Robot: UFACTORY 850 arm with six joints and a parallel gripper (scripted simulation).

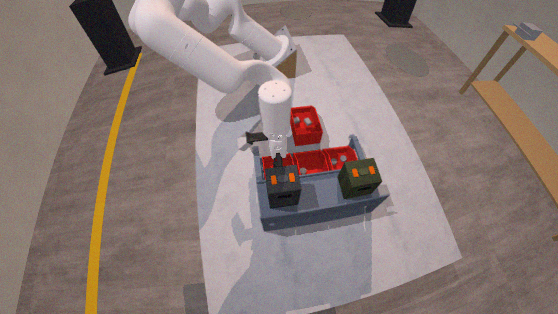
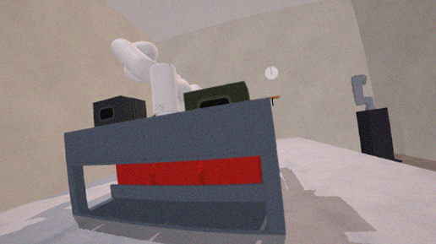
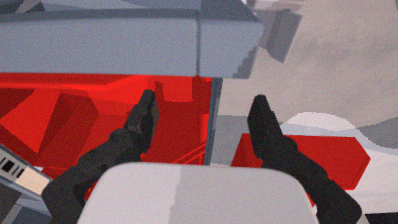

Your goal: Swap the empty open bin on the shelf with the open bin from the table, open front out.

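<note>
My open gripper (image 1: 278,159) (image 3: 204,95) hangs at the left end of the shelf in the top view, with nothing between its fingers. In the wrist view, its left finger is over the end red bin (image 3: 175,122) and its right finger is beyond the shelf's side wall (image 3: 215,117). That end bin (image 1: 270,162) shows no parts, but the gripper covers some of it. The middle bin (image 1: 312,161) shows a grey part, and the right bin (image 1: 345,152) shows several. The red bin on the table (image 1: 307,146) holds grey parts and stands between the shelf and my base.
The shelf's top board (image 1: 320,196) (image 2: 173,137) (image 3: 100,45) overhangs the bins' rear ends. A dark grey case (image 1: 284,192) (image 2: 118,109) and a green case (image 1: 360,182) (image 2: 222,92) stand on it. A red shape (image 3: 325,160) shows beyond the side wall; which bin is unclear.
</note>
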